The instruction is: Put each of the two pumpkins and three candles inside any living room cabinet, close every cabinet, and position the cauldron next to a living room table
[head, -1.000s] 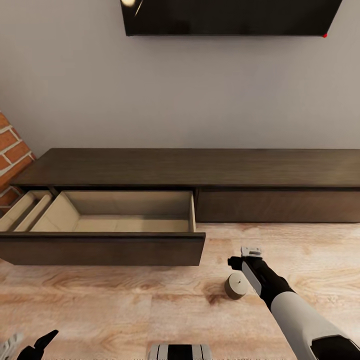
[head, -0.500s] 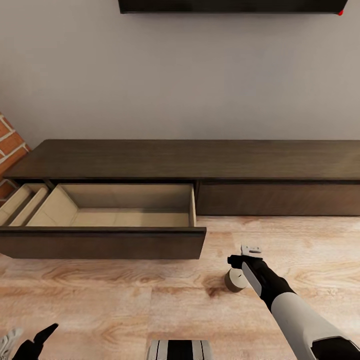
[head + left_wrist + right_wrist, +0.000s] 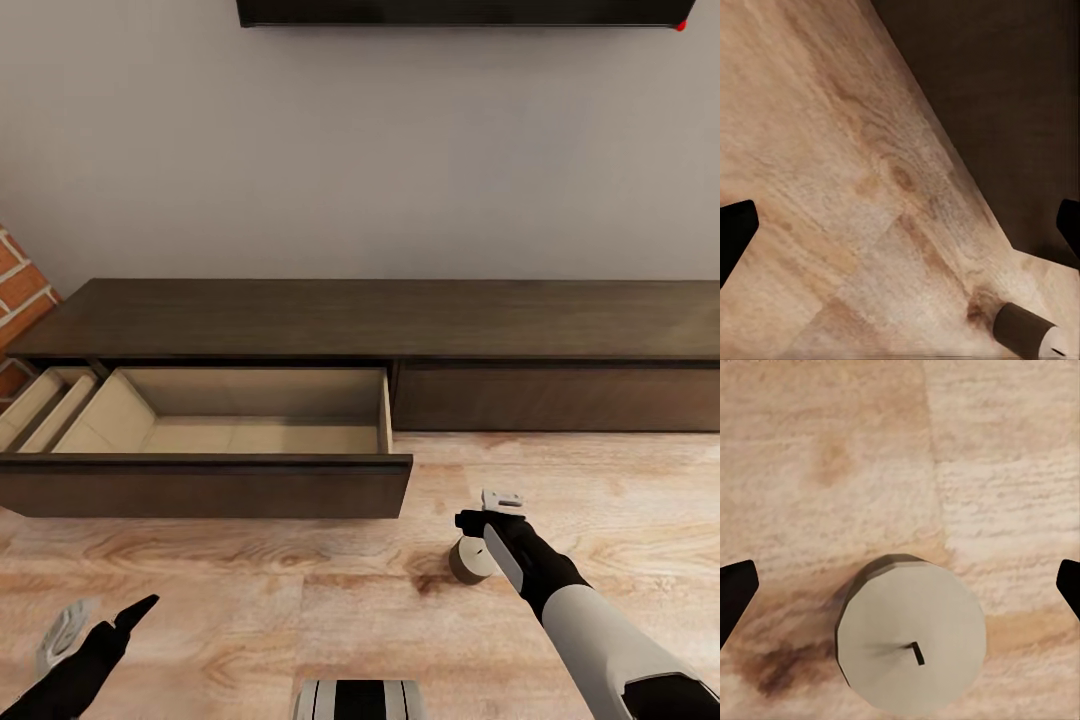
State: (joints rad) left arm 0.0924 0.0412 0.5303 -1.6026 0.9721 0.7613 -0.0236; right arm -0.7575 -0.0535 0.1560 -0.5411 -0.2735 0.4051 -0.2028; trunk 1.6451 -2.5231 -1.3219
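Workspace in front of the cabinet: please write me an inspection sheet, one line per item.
Surface: pale wood floor, bare around the candle.
Job's things: one candle upright on the floor; cabinet with left drawer pulled out, nothing seen inside; right drawer front shut.
Clutter: nothing seen.
Grippers: right gripper open above the candle; left gripper open, low over the floor.
Cables: nothing seen.
Surroundings: grey wall, dark screen, brick.

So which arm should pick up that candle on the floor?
Right. Its pincer hangs open directly over the candle, fingertips wide either side. The left pincer is far off, near the open drawer.
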